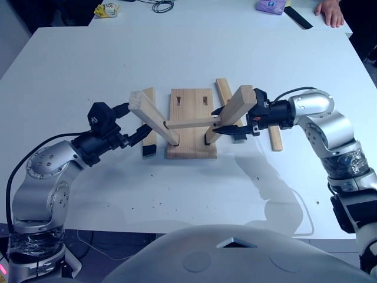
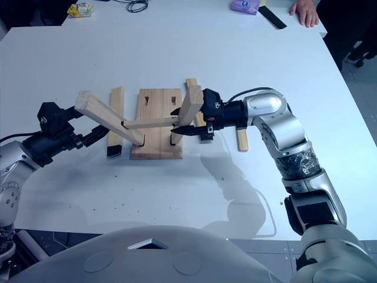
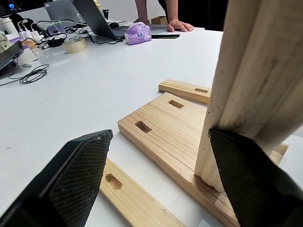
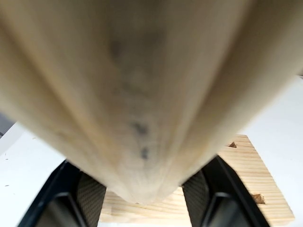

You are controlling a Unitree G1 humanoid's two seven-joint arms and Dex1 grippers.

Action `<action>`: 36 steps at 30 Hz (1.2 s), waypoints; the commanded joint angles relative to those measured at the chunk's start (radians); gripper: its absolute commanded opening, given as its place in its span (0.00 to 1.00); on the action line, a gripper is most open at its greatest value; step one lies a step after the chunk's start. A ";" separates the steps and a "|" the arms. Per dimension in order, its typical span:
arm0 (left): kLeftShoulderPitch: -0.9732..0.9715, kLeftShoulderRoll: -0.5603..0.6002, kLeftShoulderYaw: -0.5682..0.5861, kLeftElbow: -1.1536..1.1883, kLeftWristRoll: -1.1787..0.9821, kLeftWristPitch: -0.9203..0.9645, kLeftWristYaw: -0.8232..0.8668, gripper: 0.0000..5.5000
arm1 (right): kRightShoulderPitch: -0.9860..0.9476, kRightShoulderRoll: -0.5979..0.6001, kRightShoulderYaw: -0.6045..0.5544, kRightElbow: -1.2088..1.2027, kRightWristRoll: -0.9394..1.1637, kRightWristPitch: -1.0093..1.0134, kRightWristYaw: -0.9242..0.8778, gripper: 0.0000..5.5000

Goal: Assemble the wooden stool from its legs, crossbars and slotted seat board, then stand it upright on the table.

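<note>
The slotted seat board (image 1: 189, 100) lies flat on the white table. Two legs stand tilted in its near slots, splayed apart and joined by a crossbar (image 1: 191, 122). My right gripper (image 1: 231, 122) is shut on the right leg (image 1: 238, 105); its black fingers (image 4: 90, 194) press that leg from both sides. The left leg (image 1: 148, 113) is outside the gap between the open fingers of my left gripper (image 1: 135, 122) and rests against one finger (image 3: 255, 184). The other finger (image 3: 71, 184) stands well apart from it.
A loose wooden piece (image 1: 149, 138) lies left of the board, another (image 1: 222, 89) behind its right corner, a third (image 1: 275, 140) under my right arm. At the far edge are a purple packet (image 1: 271, 6), a black strip (image 1: 297, 16) and a person's hand (image 1: 330, 12).
</note>
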 commanded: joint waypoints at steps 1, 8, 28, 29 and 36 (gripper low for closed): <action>-0.084 -0.077 0.027 -0.075 -0.114 -0.036 0.042 0.69 | 0.021 0.001 0.121 0.052 -0.156 0.063 -0.044 0.37; -0.311 -0.189 0.265 -0.097 -0.282 -0.009 0.457 0.69 | 0.016 0.023 0.105 0.062 -0.136 0.112 -0.132 0.37; -0.416 -0.313 -0.310 -0.523 -0.289 0.393 1.086 0.26 | -0.030 0.031 0.104 0.146 -0.159 0.072 -0.157 0.37; -0.405 -0.321 -0.339 -0.523 -0.267 0.410 1.109 0.23 | -0.032 0.032 0.104 0.153 -0.161 0.068 -0.157 0.37; -0.319 -0.369 -0.424 -0.478 -0.204 0.530 1.187 0.02 | -0.019 0.040 0.110 0.137 -0.155 0.075 -0.169 0.37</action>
